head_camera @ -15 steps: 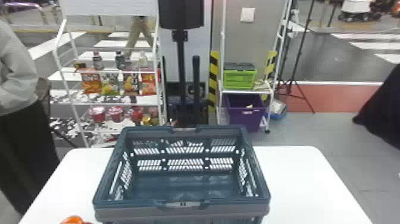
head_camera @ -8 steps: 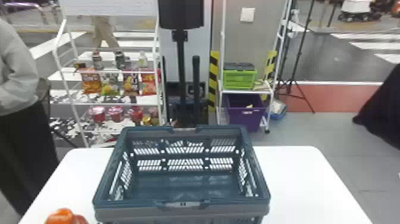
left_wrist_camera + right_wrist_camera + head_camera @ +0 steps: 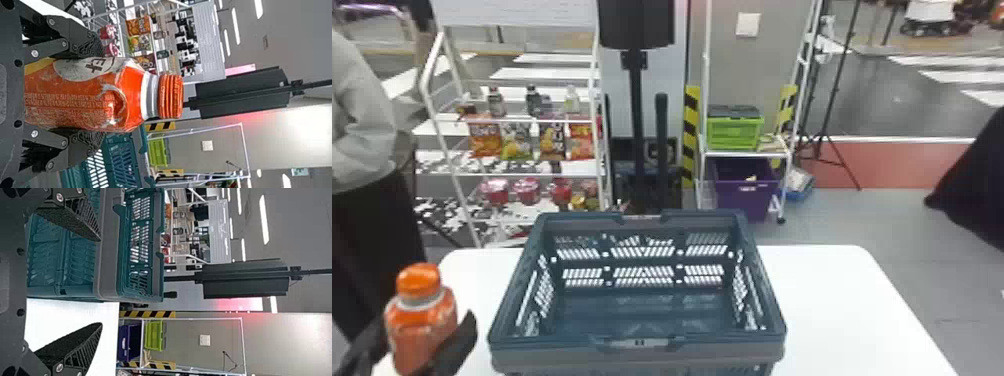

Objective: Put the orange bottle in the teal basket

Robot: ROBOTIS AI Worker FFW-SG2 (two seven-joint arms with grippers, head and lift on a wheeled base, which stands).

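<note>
White bench (image 3: 837,320) lies below the left gripper (image 3: 427,322), its fingers clasping the upright orange bottle (image 3: 419,310); dark lettering marks the pale label (image 3: 84,68). The right gripper's (image 3: 100,282) fingers stand wide apart. Just right of the left fingers sits the teal basket (image 3: 642,356); far beyond, printed snack bags (image 3: 552,140).
</note>
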